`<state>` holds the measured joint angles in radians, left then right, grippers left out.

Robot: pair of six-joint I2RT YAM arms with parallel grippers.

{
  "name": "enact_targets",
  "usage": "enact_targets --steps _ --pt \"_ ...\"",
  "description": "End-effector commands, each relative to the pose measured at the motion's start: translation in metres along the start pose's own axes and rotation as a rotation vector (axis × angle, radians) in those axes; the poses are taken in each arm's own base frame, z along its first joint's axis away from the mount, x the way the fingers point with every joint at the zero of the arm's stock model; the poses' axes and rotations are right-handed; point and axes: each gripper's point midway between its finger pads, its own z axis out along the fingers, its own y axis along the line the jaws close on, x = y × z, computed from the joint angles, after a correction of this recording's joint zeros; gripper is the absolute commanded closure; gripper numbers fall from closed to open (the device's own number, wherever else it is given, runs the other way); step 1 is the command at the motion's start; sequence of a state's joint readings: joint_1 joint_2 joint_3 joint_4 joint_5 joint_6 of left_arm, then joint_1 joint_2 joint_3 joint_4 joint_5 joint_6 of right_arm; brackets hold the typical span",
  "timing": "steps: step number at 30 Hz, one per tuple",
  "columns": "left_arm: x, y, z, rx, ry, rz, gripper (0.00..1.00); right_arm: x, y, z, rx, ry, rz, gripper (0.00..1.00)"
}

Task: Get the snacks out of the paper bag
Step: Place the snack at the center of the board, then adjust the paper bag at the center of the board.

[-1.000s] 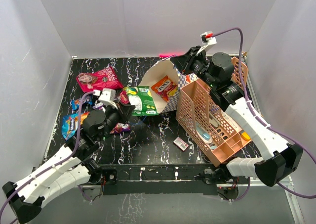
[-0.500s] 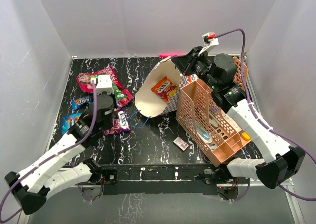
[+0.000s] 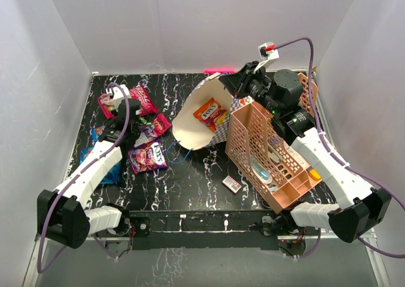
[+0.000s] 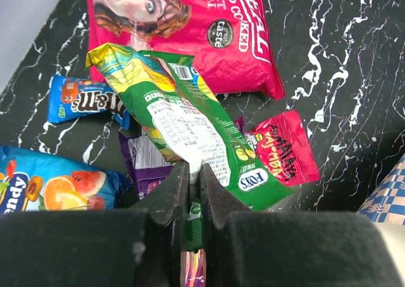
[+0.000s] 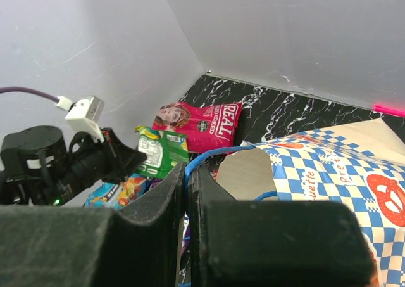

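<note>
Marbled tabletop [image 3: 190, 179], green packet [image 4: 190, 128] now farther left

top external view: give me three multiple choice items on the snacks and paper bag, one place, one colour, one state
1. Where is the orange packet? A inside the paper bag; B outside it; C hanging above it.
2. What colour is the pack held by the left claw? A white; B black; C green.
3. The right claw is: A wide open; B shut on the paper bag's blue cord; C shut on a snack.
Key: 1 A, it lies on the bag's white inner wall; 2 C, the left wrist view shows green wrapper pinched; 3 B, the cord runs out from its closed fingers.
</note>
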<state>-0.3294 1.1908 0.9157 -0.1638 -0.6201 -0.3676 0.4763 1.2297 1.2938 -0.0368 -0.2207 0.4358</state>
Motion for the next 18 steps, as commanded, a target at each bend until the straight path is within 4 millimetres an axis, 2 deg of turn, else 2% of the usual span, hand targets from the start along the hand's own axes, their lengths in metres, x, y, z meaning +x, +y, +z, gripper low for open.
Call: enact_targets --steps 1,3,5,6,8,9,10,12,14,18 --pt "-0.002 0.006 0.011 -0.019 -0.022 -0.086 1.0 -0.021 0.027 -0.014 -0.108 -0.046 -0.062 0.92" --pt "0.012 0.02 0.015 -0.076 0.004 -0.086 1.0 -0.013 0.036 -0.015 -0.173 -0.014 -0.087 0.92" --pt "0.026 0.032 0.016 -0.122 0.036 -0.095 1.0 -0.006 0.054 -0.016 -0.294 0.026 -0.124 0.92" --pt "0.032 0.037 0.016 -0.144 0.054 -0.101 0.92 -0.002 0.065 -0.017 -0.371 0.052 -0.135 0.92" --pt "0.041 0.041 0.012 -0.156 0.083 -0.119 0.66 0.008 0.088 -0.02 -0.541 0.119 -0.129 0.92" --pt "0.044 0.04 0.01 -0.145 0.096 -0.126 0.55 0.015 0.103 -0.028 -0.66 0.164 -0.118 0.92" --pt "0.044 0.038 0.009 -0.131 0.106 -0.131 0.46 0.019 0.109 -0.03 -0.716 0.19 -0.096 0.92" --pt "0.042 0.032 0.004 -0.088 0.118 -0.14 0.35 0.03 0.121 -0.041 -0.844 0.256 -0.054 0.92" --pt "0.034 0.025 0.0 -0.052 0.121 -0.156 0.29 0.04 0.125 -0.049 -0.916 0.307 -0.024 0.92" --pt "0.016 0.004 -0.008 0.052 0.126 -0.183 0.18 0.048 0.125 -0.055 -0.942 0.354 -0.004 0.92"
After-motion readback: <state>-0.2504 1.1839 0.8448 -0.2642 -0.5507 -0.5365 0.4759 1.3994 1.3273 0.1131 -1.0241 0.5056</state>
